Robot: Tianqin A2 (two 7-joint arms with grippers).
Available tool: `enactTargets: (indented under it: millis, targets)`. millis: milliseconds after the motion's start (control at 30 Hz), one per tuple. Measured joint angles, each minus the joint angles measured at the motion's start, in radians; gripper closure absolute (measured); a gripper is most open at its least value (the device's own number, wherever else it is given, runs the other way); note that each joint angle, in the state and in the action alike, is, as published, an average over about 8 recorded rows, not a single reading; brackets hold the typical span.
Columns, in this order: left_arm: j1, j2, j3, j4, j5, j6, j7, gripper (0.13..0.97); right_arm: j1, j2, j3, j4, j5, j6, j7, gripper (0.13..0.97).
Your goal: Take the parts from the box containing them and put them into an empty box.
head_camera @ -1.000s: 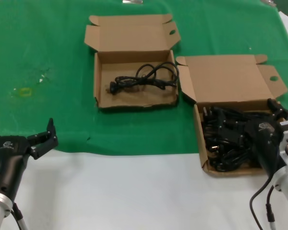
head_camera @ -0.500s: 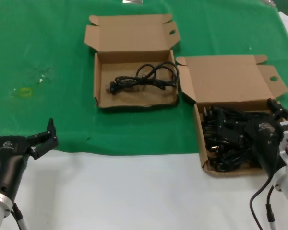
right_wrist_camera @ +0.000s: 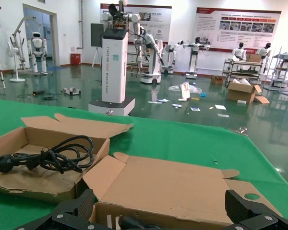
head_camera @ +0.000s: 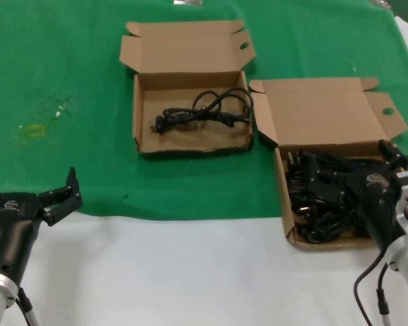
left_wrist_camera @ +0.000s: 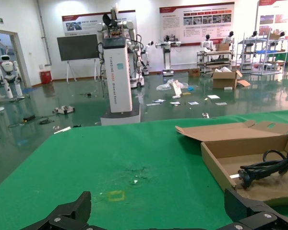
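The box containing the parts (head_camera: 283, 197) sits at the right with its lid (head_camera: 319, 115) open; several black looped cords (head_camera: 319, 204) fill it. My right gripper (head_camera: 352, 166) is open, low over these cords, holding nothing; the right wrist view shows its jaws spread wide (right_wrist_camera: 158, 208) before that lid (right_wrist_camera: 177, 184) with one plug (right_wrist_camera: 129, 223) below. The other box (head_camera: 137, 119) lies farther back and left and holds one cord (head_camera: 204, 112), also seen in the right wrist view (right_wrist_camera: 53, 157) and the left wrist view (left_wrist_camera: 266, 167). My left gripper (head_camera: 30, 182) is parked open at the near left.
A green cloth (head_camera: 61, 68) covers the far part of the table; a white surface (head_camera: 190, 272) runs along the near edge. A small yellow mark (head_camera: 35, 130) is on the cloth at the left. The two boxes nearly touch at their corners.
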Motion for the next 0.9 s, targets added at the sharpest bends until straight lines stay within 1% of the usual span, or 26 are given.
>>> enactTargets:
  millis: [900]
  targets:
    - [0.0, 0.0, 0.0, 0.0, 0.0, 0.0, 0.0, 0.132, 0.0, 0.0, 0.0, 0.0, 0.0, 0.0, 0.0, 0.129]
